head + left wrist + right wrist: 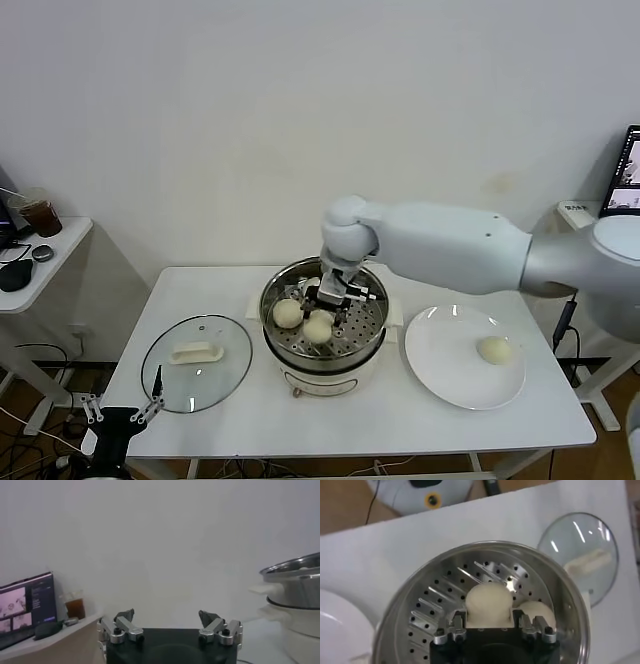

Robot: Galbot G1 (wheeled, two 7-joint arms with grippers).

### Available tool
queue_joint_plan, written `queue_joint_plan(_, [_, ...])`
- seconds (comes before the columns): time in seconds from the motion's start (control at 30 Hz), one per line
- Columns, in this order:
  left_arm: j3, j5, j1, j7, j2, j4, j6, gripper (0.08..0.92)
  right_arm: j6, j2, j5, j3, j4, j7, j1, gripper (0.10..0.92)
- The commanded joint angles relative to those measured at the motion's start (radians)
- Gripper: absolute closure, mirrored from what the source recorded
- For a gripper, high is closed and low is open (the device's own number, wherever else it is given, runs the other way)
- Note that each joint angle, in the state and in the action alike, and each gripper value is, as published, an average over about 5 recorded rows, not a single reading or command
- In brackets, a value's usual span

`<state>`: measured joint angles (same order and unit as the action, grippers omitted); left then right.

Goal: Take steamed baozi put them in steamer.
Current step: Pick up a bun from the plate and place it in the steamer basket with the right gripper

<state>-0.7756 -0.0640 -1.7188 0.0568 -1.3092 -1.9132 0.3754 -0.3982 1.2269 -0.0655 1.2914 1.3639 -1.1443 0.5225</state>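
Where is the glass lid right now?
In the head view the lid lies flat on the table at the robot's left, right beside the steamer. The left pincer hangs just off the table edge near it.

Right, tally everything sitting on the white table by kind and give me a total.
steamed baozi: 3 (2 in the steamer, 1 on the plate)
steamer: 1
white plate: 1
glass lid: 1
Total: 6
The right gripper is down in the steamer; the left gripper is parked low on the left.
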Motion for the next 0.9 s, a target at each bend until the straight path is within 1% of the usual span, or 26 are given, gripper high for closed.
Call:
queue_joint_plan(0.03, [0.000,-0.001,-0.001,0.001,0.000,0.002,0.002,0.177,-0.092,0.034,-0.093,0.026,-0.010,-0.003,-0.013,0.481])
queue_joint_plan(0.33, [0.002,0.000,0.001,0.002,-0.004,0.006,0.005,0.177,-0.096,0.024,-0.092,0.020,-0.026,0.029,-0.044,0.463])
queue_joint_plan(0.43, [0.003,0.000,0.002,0.002,-0.004,0.006,0.005,0.177,-0.097,0.022,-0.083,0.017,-0.026,0.040,-0.041,0.414])
queue_joint_plan(0.6, [0.001,-0.001,0.003,0.002,-0.002,0.005,0.005,0.177,-0.082,-0.017,-0.061,-0.014,-0.006,0.019,0.016,0.274])
queue_joint_plan(0.7, [-0.001,-0.003,0.002,0.002,0.000,0.006,0.005,0.177,-0.019,-0.077,-0.036,-0.045,0.020,-0.015,0.066,0.218])
queue_joint_plan(0.77, [-0.002,-0.004,0.003,0.002,0.001,0.006,0.005,0.177,0.047,-0.136,-0.010,-0.061,0.042,-0.034,0.097,0.207])
queue_joint_plan(0.9, [-0.001,-0.005,0.004,0.002,0.003,0.005,0.004,0.177,0.233,-0.287,0.091,-0.066,0.090,-0.056,0.142,0.203])
